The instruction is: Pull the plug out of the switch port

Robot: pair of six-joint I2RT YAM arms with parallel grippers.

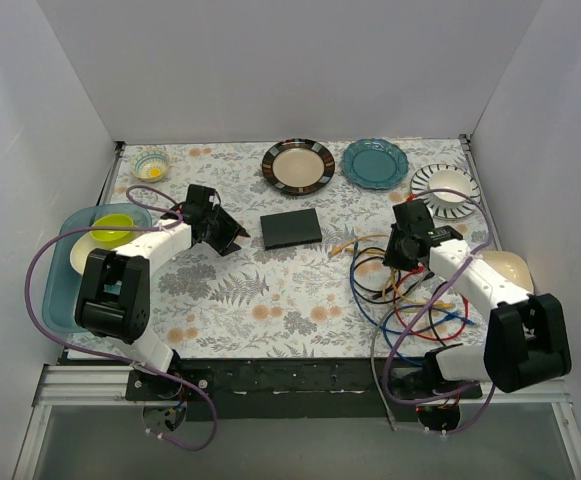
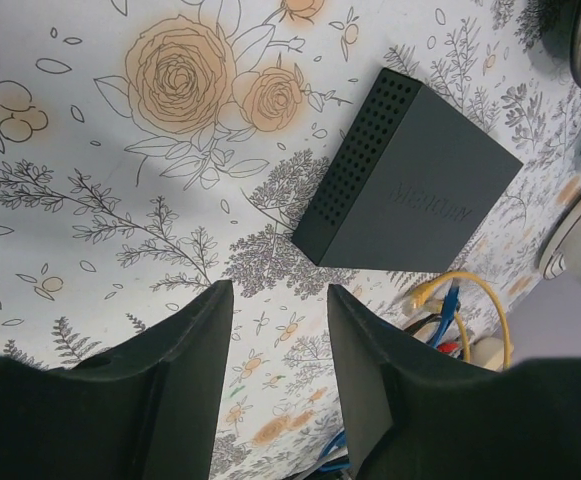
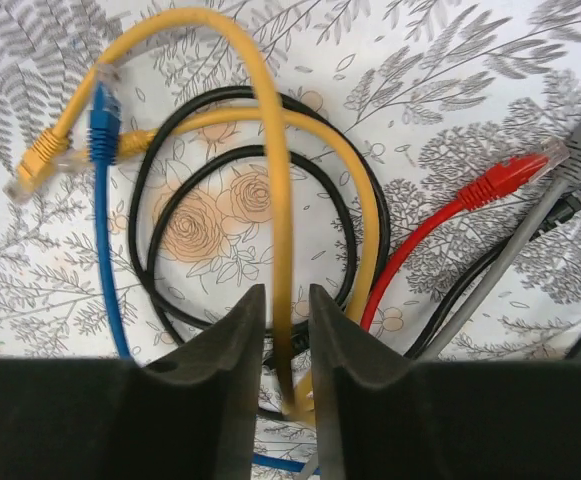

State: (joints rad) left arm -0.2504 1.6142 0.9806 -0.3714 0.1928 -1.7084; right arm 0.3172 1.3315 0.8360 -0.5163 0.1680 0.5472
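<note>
The switch [image 1: 291, 228], a flat matte black box, lies mid-table; the left wrist view shows its perforated side [image 2: 370, 170], and no sockets or plugged cable show. My left gripper [image 1: 232, 238] is open and empty just left of it, over bare cloth [image 2: 280, 290]. My right gripper [image 1: 398, 258] hangs over a tangle of loose cables [image 1: 410, 290]. Its jaws [image 3: 287, 292] stand narrowly apart around a yellow cable [image 3: 280, 180] with gaps on both sides. A yellow plug [image 3: 30, 175], a blue plug [image 3: 100, 115] and a red plug [image 3: 500, 178] lie loose on the cloth.
A brown-rimmed plate [image 1: 298, 165], a teal plate [image 1: 374, 162] and a striped plate with a cup [image 1: 446, 188] stand at the back. A small bowl [image 1: 151, 163] and a blue tray [image 1: 60, 290] with a green bowl are at left. A beige bowl [image 1: 505, 268] is at right.
</note>
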